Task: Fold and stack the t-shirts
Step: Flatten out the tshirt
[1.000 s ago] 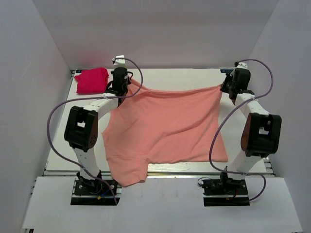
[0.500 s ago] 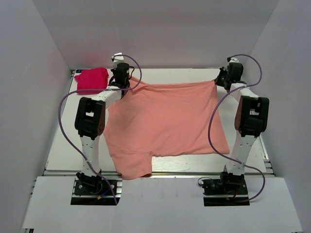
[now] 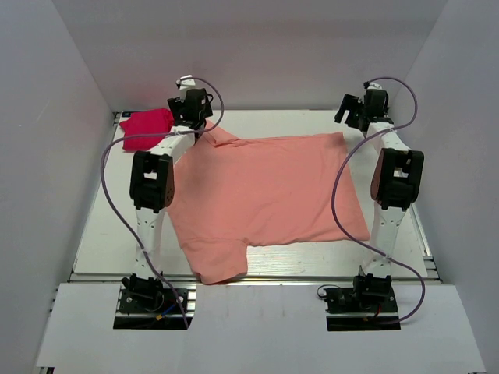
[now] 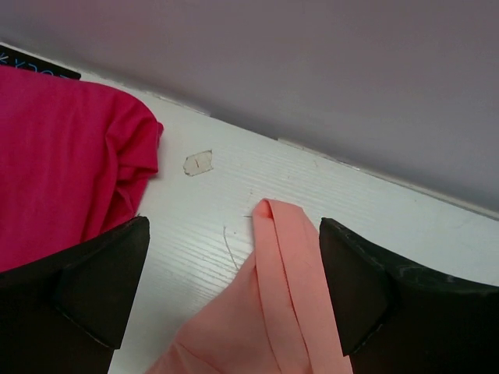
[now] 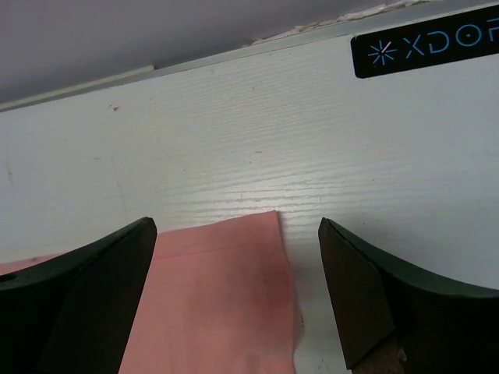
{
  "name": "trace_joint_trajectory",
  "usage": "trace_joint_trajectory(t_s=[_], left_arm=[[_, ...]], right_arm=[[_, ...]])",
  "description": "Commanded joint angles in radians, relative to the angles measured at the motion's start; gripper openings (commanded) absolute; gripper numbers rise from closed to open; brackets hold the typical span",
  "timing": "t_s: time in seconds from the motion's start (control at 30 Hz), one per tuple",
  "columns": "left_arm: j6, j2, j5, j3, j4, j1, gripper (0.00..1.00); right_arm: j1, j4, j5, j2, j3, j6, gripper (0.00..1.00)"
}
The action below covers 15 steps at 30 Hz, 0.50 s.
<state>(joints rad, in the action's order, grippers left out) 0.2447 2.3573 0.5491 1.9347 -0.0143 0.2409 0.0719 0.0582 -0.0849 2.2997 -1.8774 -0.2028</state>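
Left gripper (image 4: 234, 234) and right gripper (image 5: 236, 230) gape wide, empty, over the far corners of the flat salmon t-shirt (image 3: 265, 195); the folded magenta t-shirt (image 3: 144, 127) lies beside the left one.

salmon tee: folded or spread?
Spread: the salmon tee lies flat across the table, one sleeve out near left; only its far-left corner is doubled.
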Motion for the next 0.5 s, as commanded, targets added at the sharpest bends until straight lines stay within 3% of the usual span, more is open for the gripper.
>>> trace_joint_trajectory(t_s=[0.0,0.2,0.33,0.47], left_arm=[[0.002,-0.134,-0.058,0.009,0.037,-0.003,1.00],[0.002,-0.370,-0.106,-0.213,0.161,0.020,1.00],[0.056,-0.547,-0.244,-0.432,0.255,0.029,1.00],[0.071,-0.689,-0.348,-0.675,0.180,0.029,1.00]], right_arm=[[0.003,0.063,0.028,-0.109,-0.039,-0.001,0.90],[0.002,0.216,0.039,-0.310,0.134,-0.050,0.90],[0.003,0.219,0.025,-0.454,0.407,-0.115,0.90],[-0.003,0.233,-0.006,-0.562,0.624,-0.113,0.90]])
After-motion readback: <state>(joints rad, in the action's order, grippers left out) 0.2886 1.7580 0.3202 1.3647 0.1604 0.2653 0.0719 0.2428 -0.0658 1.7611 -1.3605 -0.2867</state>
